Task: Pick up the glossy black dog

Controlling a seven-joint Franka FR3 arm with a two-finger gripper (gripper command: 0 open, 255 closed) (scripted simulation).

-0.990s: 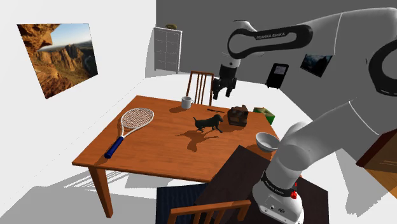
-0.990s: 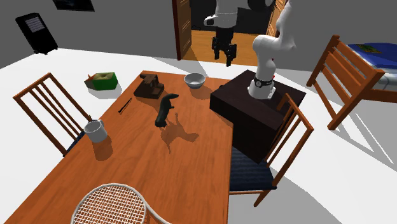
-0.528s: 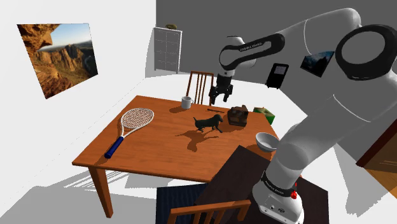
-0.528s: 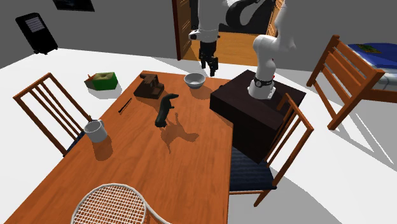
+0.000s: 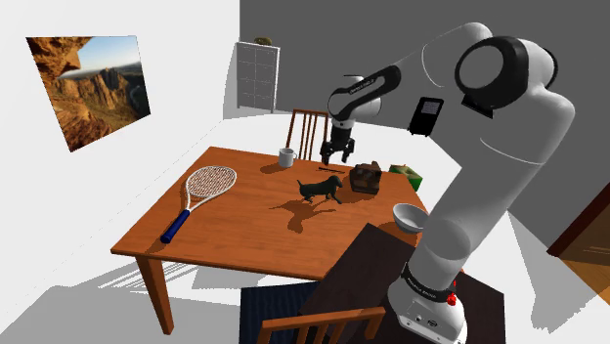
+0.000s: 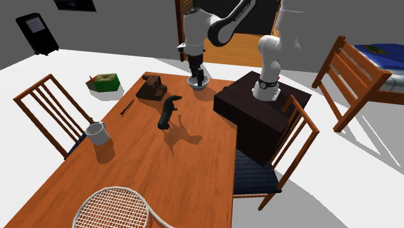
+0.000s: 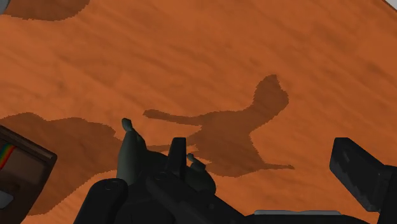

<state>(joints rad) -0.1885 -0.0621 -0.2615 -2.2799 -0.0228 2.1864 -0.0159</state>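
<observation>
Black on black makes the wrist view a pain. The dog (image 7: 159, 184) is a dark glossy lump right by the fingers and is cut off at the frame edge. I can cleanly pick out just one finger (image 7: 359, 170), way off to the side, while the other melts into the dog's outline.

From the shoulder view the gripper (image 5: 335, 156) has its two prongs apart with nothing between them. It hangs over the table (image 5: 235, 230), above and beyond the dog (image 5: 321, 188), not touching it. The dog stands on the wooden top just beside a brown box (image 5: 366, 177).

In the second exterior view the gripper (image 6: 197, 79) sits in front of the bowl (image 6: 204, 83) and hides part of its rim. The racket (image 6: 116, 207) there runs off the bottom edge.

Head count on the table:
- one dog
- one racket
- one mug (image 5: 287, 156)
- one bowl
- one brown box
- one thin dark stick (image 5: 330, 168), too small for me to say what it is

There are two chairs at the table, one at the far side (image 5: 308, 132) and one near the stand (image 5: 323, 325) with its backrest and blue seat showing. One green box (image 6: 103, 83) sits on the floor.
</observation>
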